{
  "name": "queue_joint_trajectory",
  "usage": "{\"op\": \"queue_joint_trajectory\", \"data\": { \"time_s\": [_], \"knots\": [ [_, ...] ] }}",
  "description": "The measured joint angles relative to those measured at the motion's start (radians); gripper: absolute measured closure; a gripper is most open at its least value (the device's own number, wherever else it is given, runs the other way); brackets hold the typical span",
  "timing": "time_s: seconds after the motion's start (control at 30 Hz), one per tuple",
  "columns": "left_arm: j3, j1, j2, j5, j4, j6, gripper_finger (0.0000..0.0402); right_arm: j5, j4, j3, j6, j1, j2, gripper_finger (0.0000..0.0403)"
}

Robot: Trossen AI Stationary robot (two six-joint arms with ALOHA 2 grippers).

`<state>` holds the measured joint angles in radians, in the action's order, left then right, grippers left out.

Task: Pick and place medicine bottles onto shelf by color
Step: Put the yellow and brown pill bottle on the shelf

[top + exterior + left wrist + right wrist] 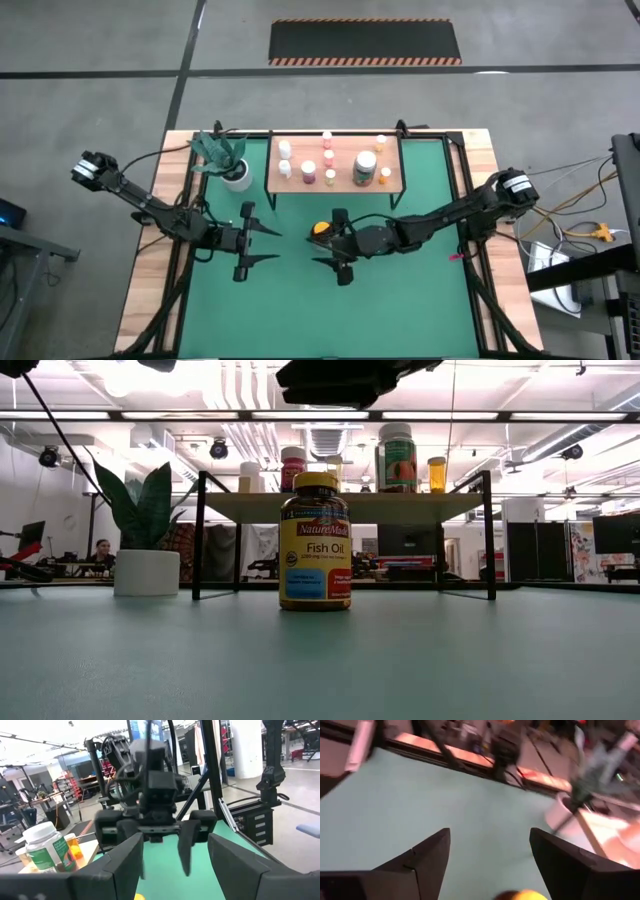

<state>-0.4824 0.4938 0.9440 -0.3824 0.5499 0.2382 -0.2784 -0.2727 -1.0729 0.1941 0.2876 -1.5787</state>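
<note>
On a green mat (pixel 400 300), a yellow fish-oil jar (pixel 314 541) with a yellow lid is seen standing upright just in front of the wooden shelf (pixel 335 180), the last bottle not yet placed. To the left of the jar, the left gripper (pixel 256 241) is held high over the mat with its fingers spread and nothing between them, pointed toward the jar. Behind it, beside the shelf's left end, a potted plant (pixel 232 160) is left alone. The jar itself is flanked on its right by the right gripper (pixel 338 246), whose fingers are parted and empty, the jar's yellow top (pixel 522 895) showing just between and below them in the wrist view. The right arm is judged the nearer; the jar's long axis is vertical, so a grasp from the side is called for. On the shelf, small bottles and a greenish jar (pixel 364 167) are already lined up.
</note>
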Motion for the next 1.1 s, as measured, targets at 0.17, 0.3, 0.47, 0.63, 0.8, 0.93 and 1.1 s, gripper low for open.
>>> {"op": "queue_joint_trajectory", "data": {
  "time_s": [0.17,0.3,0.47,0.63,0.8,0.93,1.1],
  "knots": [
    [0.0,0.0,0.0,0.0,-0.016,0.001,0.0195,-0.135,0.286,-0.109,-0.121,0.0,0.0,0.0113],
    [0.0,-0.001,-0.002,0.0,-0.016,0.004,0.0195,-0.102,0.485,-0.179,-0.231,0.0,-0.022,0.008],
    [0.0,-0.001,-0.004,0.0,-0.014,0.004,0.0195,-0.059,0.513,-0.192,-0.266,0.0,-0.067,0.0057],
    [0.0,-0.001,-0.004,0.0,-0.017,0.004,0.0195,-0.157,0.508,-0.195,-0.306,-0.021,-0.077,0.0059],
    [0.0,-0.001,-0.004,0.0,-0.018,0.004,0.0195,-0.167,0.506,-0.188,-0.328,-0.046,-0.08,0.0072],
    [0.0,-0.001,-0.004,0.0,-0.018,0.004,0.0195,-0.144,0.508,-0.173,-0.344,-0.062,-0.093,0.0076],
    [0.0,-0.001,-0.004,0.0,-0.019,0.004,0.0195,-0.114,0.498,-0.164,-0.365,-0.073,-0.106,0.0076]
  ]
}}
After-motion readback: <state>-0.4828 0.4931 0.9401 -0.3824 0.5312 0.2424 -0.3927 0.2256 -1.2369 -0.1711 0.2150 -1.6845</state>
